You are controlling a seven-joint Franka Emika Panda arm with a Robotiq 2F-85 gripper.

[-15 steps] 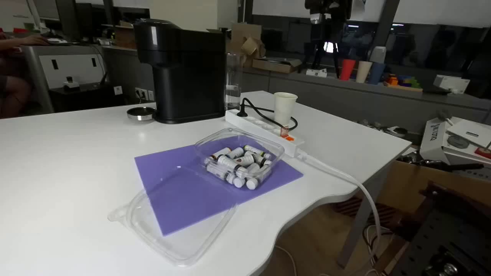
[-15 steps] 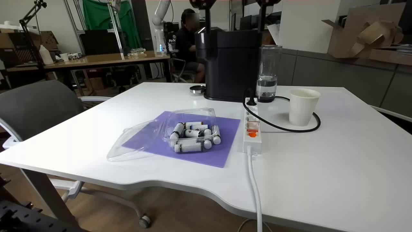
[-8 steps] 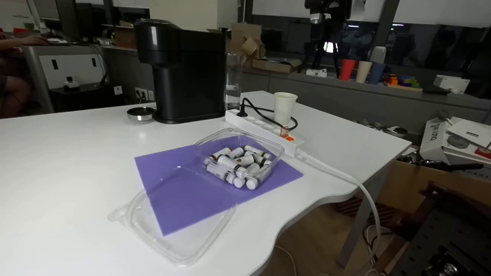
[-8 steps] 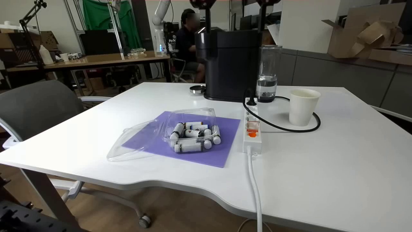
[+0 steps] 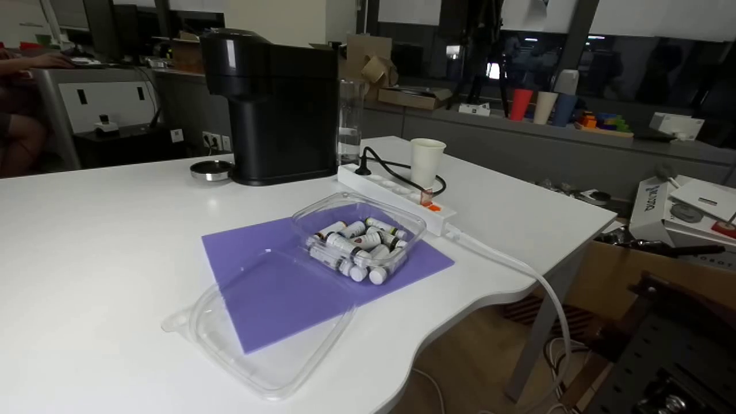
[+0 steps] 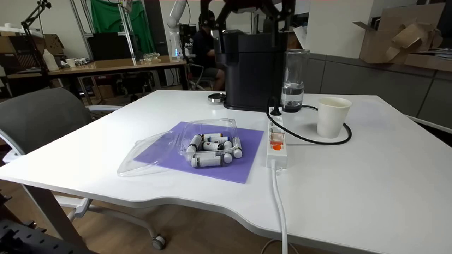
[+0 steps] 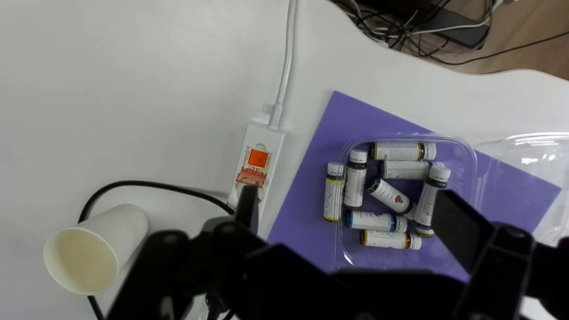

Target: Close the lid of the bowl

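While the gripper (image 7: 349,206) hangs, fingers (image 7: 460,231) wide, the bowl (image 6: 214,127) and adjacent lid (image 5: 273,328) lie below them on a purple mat (image 6: 249,148) and white table (image 6: 335,197). Behind the fingers stands a coffee machine (image 6: 254,74).

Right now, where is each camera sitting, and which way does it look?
An exterior view: off the wavy edge of the white table, raised slightly, facing the black coffee machine; the open gripper hangs at the top.
An exterior view: near the transparent lid, looking slantwise toward a red cup; a dark shape above may be the robot.
Wrist view: on the robot's wrist, looking down on the clear container, small bottles and a paper cup; gripper fingers show.
Both exterior views share the coffee machine, lid and container.
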